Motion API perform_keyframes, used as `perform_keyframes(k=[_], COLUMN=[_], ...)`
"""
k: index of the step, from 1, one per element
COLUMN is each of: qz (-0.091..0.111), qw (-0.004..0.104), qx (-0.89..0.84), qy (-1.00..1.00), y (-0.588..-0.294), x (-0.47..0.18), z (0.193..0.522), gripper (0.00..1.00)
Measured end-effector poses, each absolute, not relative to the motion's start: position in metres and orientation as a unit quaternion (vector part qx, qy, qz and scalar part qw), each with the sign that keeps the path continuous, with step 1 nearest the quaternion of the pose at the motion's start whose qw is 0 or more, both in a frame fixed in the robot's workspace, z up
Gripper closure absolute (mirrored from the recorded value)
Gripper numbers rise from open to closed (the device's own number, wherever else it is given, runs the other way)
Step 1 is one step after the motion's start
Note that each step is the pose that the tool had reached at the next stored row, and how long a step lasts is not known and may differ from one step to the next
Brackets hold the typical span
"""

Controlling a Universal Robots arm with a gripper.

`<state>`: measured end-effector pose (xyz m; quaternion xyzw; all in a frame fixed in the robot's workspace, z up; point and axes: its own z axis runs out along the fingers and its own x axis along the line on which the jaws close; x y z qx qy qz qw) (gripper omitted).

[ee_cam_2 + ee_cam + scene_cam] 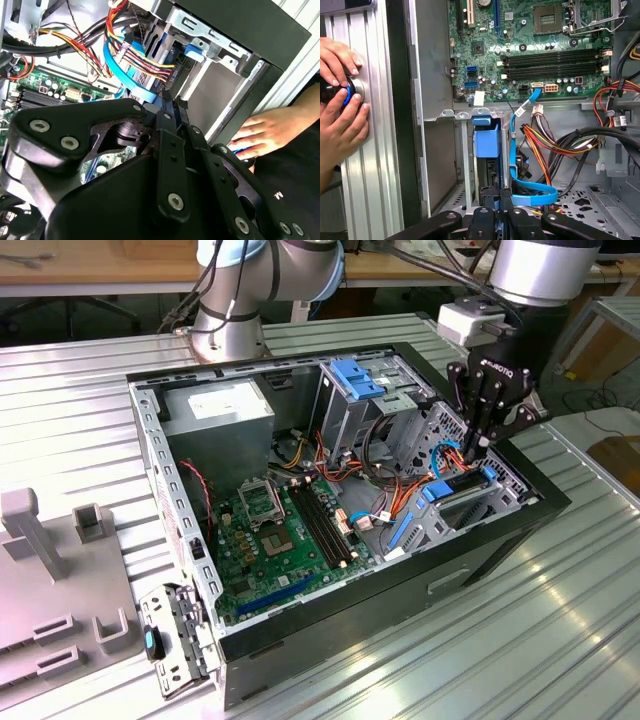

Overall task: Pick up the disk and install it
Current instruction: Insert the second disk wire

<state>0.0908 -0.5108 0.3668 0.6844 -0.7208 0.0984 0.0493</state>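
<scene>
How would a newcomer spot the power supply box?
Find the open computer case on the ribbed table. The power supply box fills its back corner at the exterior view's left. It alone is a grey block with a white sticker.

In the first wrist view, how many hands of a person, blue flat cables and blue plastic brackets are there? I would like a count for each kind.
Person's hands: 2
Blue flat cable: 1
Blue plastic bracket: 1
Total: 4
</scene>
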Motion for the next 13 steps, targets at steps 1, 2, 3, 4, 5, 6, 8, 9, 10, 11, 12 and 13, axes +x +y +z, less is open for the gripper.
perform_keyframes(k=[1, 2, 3, 4, 5, 6, 8, 9, 10, 11, 12, 13], qz=[0.098, 0.093, 0.089, 0.076, 0.062, 0.058, 0.055, 0.054, 0.052, 0.052, 0.053, 0.053], qw=[0.045, 0.038, 0.033, 0.019, 0.004, -0.002, -0.008, -0.011, -0.015, -0.016, -0.018, -0.02], qx=[0.685, 0.685, 0.685, 0.686, 0.686, 0.686, 0.686, 0.686, 0.686, 0.686, 0.686, 0.687], qy=[-0.721, -0.722, -0.722, -0.724, -0.725, -0.726, -0.726, -0.726, -0.726, -0.726, -0.725, -0.724], y=[-0.511, -0.512, -0.513, -0.514, -0.517, -0.519, -0.525, -0.529, -0.533, -0.535, -0.536, -0.536], x=[0.09, 0.088, 0.087, 0.085, 0.084, 0.084, 0.083, 0.083, 0.083, 0.083, 0.083, 0.082], z=[0.367, 0.366, 0.366, 0.366, 0.366, 0.366, 0.365, 0.365, 0.364, 0.364, 0.363, 0.362], gripper=[0.84, 0.84, 0.84, 0.84, 0.84, 0.84, 0.84, 0.84, 0.84, 0.84, 0.84, 0.84])
